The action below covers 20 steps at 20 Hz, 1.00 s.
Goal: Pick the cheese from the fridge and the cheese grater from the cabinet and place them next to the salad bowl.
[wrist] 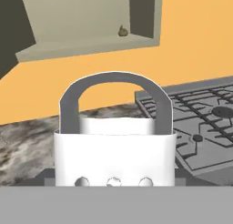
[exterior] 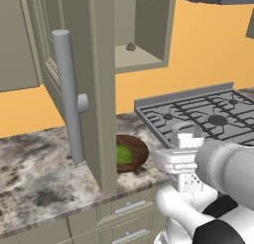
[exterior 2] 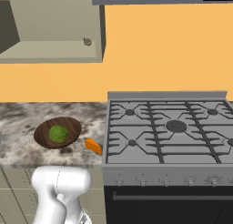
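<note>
cabinet: door open, upper left, small brown lump on its shelf
bowl: on counter, centre-left, left of stove
gripper: lower right, looks clamped on grater
cheese: just beside bowl

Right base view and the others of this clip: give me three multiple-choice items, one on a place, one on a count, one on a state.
1. Where does the small orange cheese wedge lie?
A. inside the open wall cabinet
B. on the marble counter between the brown wooden salad bowl and the stove
C. in the bowl

2. How many things stand in the open beige wall cabinet?
A. one small brown lump
B. two
C. four

3. The white box grater with grey handle is:
A. on the stove
B. in the cabinet
C. held up at the gripper

Answers: 1 B, orange wedge beside the bowl; 2 A, one lump on the shelf; 3 C, it sits at the hand, above the counter edge.
</note>
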Motion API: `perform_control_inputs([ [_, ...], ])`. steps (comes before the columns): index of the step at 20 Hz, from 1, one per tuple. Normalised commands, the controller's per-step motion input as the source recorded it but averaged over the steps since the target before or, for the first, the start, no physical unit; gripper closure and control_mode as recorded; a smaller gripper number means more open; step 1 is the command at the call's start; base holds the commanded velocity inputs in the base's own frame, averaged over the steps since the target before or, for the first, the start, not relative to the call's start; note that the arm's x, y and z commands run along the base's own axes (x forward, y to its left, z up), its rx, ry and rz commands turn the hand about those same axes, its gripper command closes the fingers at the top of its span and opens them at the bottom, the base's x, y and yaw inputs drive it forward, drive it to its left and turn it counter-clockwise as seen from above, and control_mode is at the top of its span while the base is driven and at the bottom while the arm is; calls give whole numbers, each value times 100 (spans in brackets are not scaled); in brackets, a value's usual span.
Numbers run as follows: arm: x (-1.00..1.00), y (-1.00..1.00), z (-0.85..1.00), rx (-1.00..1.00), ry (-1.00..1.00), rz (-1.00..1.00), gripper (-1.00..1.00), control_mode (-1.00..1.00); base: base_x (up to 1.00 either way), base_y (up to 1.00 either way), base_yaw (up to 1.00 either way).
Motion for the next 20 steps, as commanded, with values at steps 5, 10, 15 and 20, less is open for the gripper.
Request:
perform_control_inputs([
  [5, 27, -4, -82, 1, -24, 16, 100, -100, 0, 0, 0],
  [10, 36, -9, -36, 0, -28, 10, 100, -100, 0, 0, 0],
  [15, 44, -24, -66, 6, -16, 20, 100, -100, 0, 0, 0],
  [20, 22, -2, -90, 1, -32, 27, 100, -100, 0, 0, 0],
])
